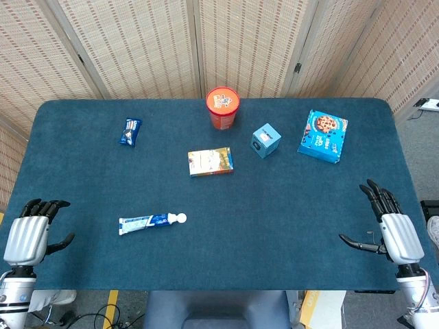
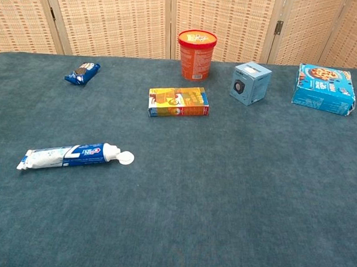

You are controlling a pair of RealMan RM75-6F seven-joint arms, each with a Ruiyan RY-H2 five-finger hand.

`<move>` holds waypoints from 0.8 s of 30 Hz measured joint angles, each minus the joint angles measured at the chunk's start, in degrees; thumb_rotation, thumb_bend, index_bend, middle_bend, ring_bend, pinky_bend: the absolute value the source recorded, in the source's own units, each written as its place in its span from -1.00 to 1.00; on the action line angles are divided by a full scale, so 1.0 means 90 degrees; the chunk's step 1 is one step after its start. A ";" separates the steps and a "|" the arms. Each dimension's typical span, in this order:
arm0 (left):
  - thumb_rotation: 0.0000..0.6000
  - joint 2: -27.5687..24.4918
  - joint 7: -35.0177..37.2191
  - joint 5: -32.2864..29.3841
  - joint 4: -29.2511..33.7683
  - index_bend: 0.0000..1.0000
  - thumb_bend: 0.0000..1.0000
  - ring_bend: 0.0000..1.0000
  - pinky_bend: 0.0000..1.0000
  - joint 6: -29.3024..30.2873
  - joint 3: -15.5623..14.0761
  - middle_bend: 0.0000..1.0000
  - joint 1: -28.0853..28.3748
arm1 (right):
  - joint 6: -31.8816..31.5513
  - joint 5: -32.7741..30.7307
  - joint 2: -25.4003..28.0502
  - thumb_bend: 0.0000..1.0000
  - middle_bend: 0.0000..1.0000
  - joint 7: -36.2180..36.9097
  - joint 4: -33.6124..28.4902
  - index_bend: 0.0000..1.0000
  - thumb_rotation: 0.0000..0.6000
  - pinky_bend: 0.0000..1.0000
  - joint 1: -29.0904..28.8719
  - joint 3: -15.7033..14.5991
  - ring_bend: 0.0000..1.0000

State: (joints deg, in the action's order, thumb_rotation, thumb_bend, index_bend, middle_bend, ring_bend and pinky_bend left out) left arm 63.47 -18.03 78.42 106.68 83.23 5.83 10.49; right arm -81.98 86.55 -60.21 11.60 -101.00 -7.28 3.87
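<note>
The blue bench (image 1: 274, 226) fills most of the head view. At its lower left corner the left hand (image 1: 27, 236) hangs at the edge, fingers (image 1: 42, 205) released and grasping nothing; at the lower right the right hand (image 1: 391, 229) does likewise, fingers (image 1: 376, 195) spread (neither hand shows in the chest view). The toothpaste tube (image 1: 151, 222) lies flat at lower left, nearest the left hand yet apart from it. Upper right lies a blue cookie box (image 1: 323, 136), top centre an orange tub (image 1: 223, 107), below it a yellow carton (image 1: 210, 162), beside them a small blue cube box (image 1: 265, 140), upper left a snack packet (image 1: 129, 131).
</note>
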 measured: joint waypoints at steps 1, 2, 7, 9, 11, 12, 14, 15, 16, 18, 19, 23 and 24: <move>1.00 0.0005 -0.0018 -0.0020 0.0002 -0.36 -0.52 -0.39 -0.60 -0.0005 0.0002 -0.29 0.0002 | -0.0005 -0.0002 0.0000 -1.00 -1.00 0.0009 0.0004 -1.00 0.08 -1.00 0.0002 0.0002 -1.00; 1.00 0.0013 -0.0033 -0.0035 0.0002 -0.36 -0.52 -0.39 -0.60 -0.0009 0.0006 -0.29 0.0005 | -0.0011 0.0000 0.0001 -1.00 -1.00 0.0016 0.0009 -1.00 0.08 -1.00 0.0006 0.0003 -1.00; 1.00 0.0049 -0.0024 0.0010 -0.0031 -0.39 -0.52 -0.39 -0.60 -0.0067 0.0018 -0.29 0.0062 | -0.0111 0.0053 0.0031 -1.00 -1.00 0.0058 0.0012 -1.00 0.08 -1.00 0.0036 0.0016 -1.00; 1.00 0.0037 0.0013 0.0060 -0.0038 -0.41 -0.52 -0.39 -0.60 -0.0172 0.0018 -0.29 0.0126 | -0.0137 0.0069 0.0063 -1.00 -1.00 0.0068 0.0005 -1.00 0.08 -1.00 0.0042 0.0029 -1.00; 1.00 0.0018 0.0078 0.0121 -0.0039 -0.42 -0.52 -0.39 -0.60 -0.0308 0.0017 -0.29 0.0208 | -0.0140 0.0076 0.0087 -1.00 -1.00 0.0068 -0.0008 -1.00 0.08 -1.00 0.0043 0.0034 -1.00; 1.00 0.0008 0.0126 0.0167 -0.0041 -0.43 -0.52 -0.39 -0.60 -0.0417 0.0016 -0.29 0.0276 | -0.0149 0.0077 0.0094 -1.00 -1.00 0.0065 -0.0018 -1.00 0.08 -1.00 0.0043 0.0040 -1.00; 1.00 -0.0002 0.0198 0.0234 -0.0049 -0.45 -0.52 -0.39 -0.60 -0.0608 0.0017 -0.29 0.0398 | -0.0148 0.0082 0.0102 -1.00 -1.00 0.0064 -0.0026 -1.00 0.08 -1.00 0.0041 0.0045 -1.00; 1.00 0.0004 0.0250 0.0286 -0.0058 -0.45 -0.52 -0.39 -0.60 -0.0747 0.0021 -0.29 0.0497 | -0.0153 0.0082 0.0109 -1.00 -1.00 0.0060 -0.0036 -1.00 0.08 -1.00 0.0041 0.0049 -1.00; 1.00 0.0014 0.0291 0.0323 -0.0071 -0.46 -0.52 -0.39 -0.60 -0.0851 0.0025 -0.29 0.0576 | -0.0157 0.0082 0.0115 -1.00 -1.00 0.0057 -0.0040 -1.00 0.08 -1.00 0.0042 0.0051 -1.00; 1.00 0.0074 0.0376 0.0399 -0.0120 -0.48 -0.53 -0.39 -0.60 -0.1106 0.0039 -0.29 0.0772 | -0.0168 0.0078 0.0130 -1.00 -1.00 0.0043 -0.0061 -1.00 0.07 -1.00 0.0049 0.0054 -1.00; 1.00 0.0119 0.0403 0.0427 -0.0155 -0.49 -0.53 -0.39 -0.60 -0.1223 0.0048 -0.29 0.0868 | -0.0164 0.0071 0.0135 -1.00 -1.00 0.0032 -0.0070 -1.00 0.07 -1.00 0.0049 0.0055 -1.00; 1.00 0.0423 0.0453 0.0528 -0.0399 -0.52 -0.54 -0.39 -0.60 -0.1717 0.0084 -0.29 0.1293 | -0.0084 0.0054 0.0145 -1.00 -1.00 -0.0026 -0.0103 -1.00 0.08 -1.00 0.0029 0.0040 -1.00; 1.00 0.0506 0.0453 0.0544 -0.0470 -0.53 -0.54 -0.39 -0.59 -0.1824 0.0091 -0.29 0.1387 | -0.0072 0.0046 0.0147 -1.00 -1.00 -0.0040 -0.0120 -1.00 0.08 -1.00 0.0023 0.0039 -1.00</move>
State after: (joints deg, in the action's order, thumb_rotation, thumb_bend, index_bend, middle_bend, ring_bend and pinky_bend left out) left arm 68.02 -13.95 83.32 102.45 66.82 6.65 22.97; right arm -82.63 86.96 -58.89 11.24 -102.08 -7.07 4.22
